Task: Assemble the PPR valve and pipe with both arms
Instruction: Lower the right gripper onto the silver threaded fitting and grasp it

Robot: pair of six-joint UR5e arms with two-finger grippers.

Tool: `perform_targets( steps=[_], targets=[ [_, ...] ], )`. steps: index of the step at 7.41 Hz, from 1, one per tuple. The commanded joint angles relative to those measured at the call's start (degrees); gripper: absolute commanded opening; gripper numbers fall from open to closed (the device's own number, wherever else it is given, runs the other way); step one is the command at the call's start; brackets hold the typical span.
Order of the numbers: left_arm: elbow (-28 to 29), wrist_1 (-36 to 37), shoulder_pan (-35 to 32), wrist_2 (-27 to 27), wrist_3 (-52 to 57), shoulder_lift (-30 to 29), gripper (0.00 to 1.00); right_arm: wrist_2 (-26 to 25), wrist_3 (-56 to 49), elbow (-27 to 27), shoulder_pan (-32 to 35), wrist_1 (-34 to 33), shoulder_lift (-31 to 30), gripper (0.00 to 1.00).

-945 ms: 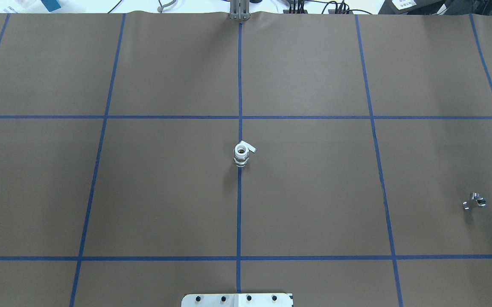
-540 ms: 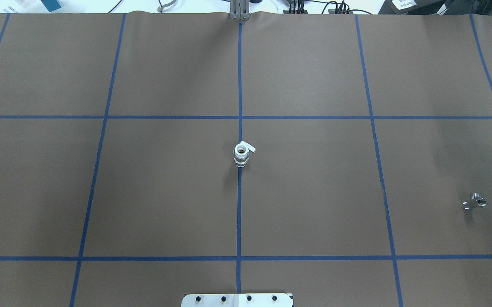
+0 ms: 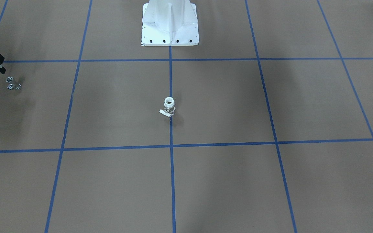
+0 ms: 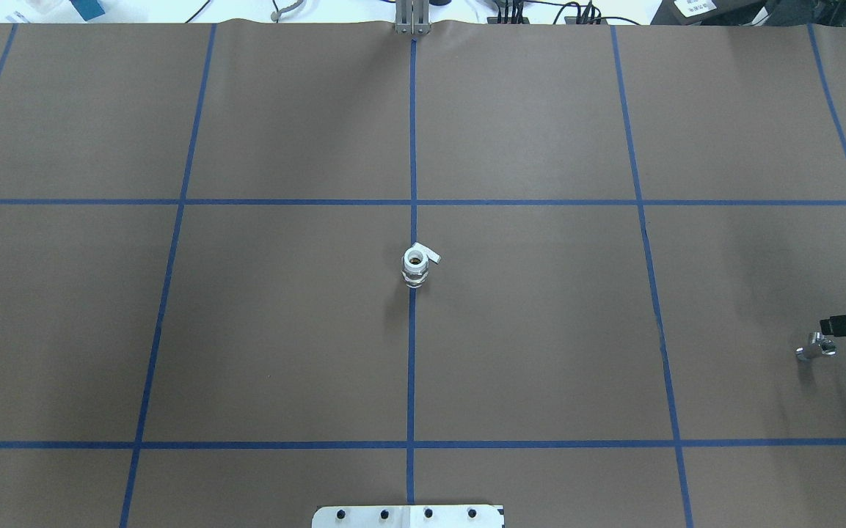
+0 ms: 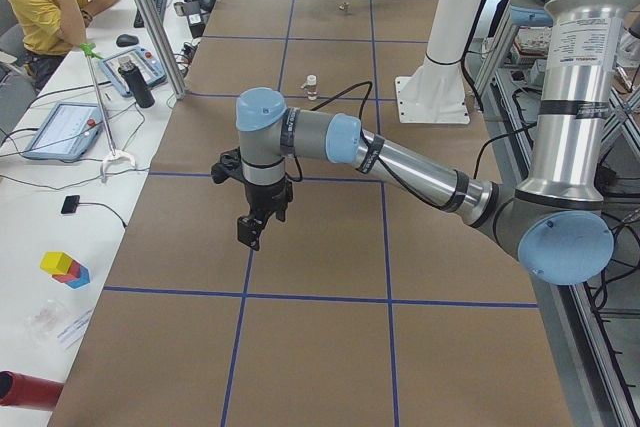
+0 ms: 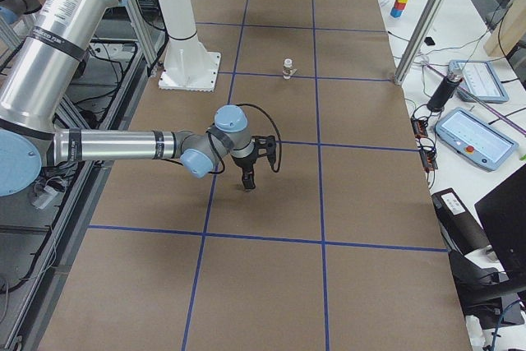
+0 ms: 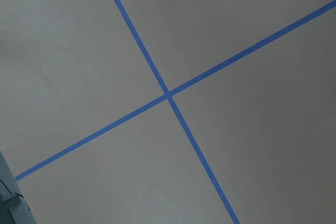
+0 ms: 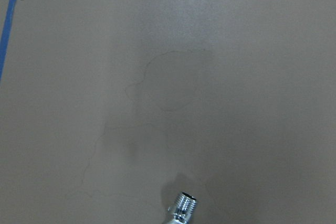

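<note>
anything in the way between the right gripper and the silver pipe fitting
Nothing visible does. The right gripper hangs close by the pipe, and both the overhead and front views show only bare brown table cover around them.

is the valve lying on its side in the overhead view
No, the PPR valve stands upright on the blue centre line, with its open white end facing up.
</note>
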Motion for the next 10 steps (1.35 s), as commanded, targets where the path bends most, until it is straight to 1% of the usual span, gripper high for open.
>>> perform_targets(
  steps=[1,3,4,5,6,7,10],
  targets=[
    [-0.3,0.0,-0.1,0.0,0.0,0.0,1.0,-2.4,1.5,-2.6,-3.7,1.6,1.0,1.0],
    [-0.3,0.0,-0.1,0.0,0.0,0.0,1.0,-2.4,1.5,-3.5,-4.6,1.7,1.0,0.99],
    [-0.3,0.0,-0.1,0.0,0.0,0.0,1.0,-2.1,1.5,-3.6,-5.0,1.7,0.9,0.96],
    [-0.3,0.0,0.0,-0.1,0.0,0.0,1.0,-2.0,1.6,-3.8,-5.3,1.7,0.9,0.87],
    [-0.3,0.0,-0.1,-0.1,0.0,0.0,1.0,-2.0,1.7,-3.8,-5.6,1.7,1.0,0.66],
    [-0.4,0.0,-0.1,-0.1,0.0,0.0,1.0,-2.0,1.7,-3.9,-6.0,1.7,1.0,0.6],
    [-0.4,0.0,-0.1,-0.1,0.0,0.0,1.0,-2.0,1.7,-3.9,-6.5,1.7,1.0,0.61]
  ],
)
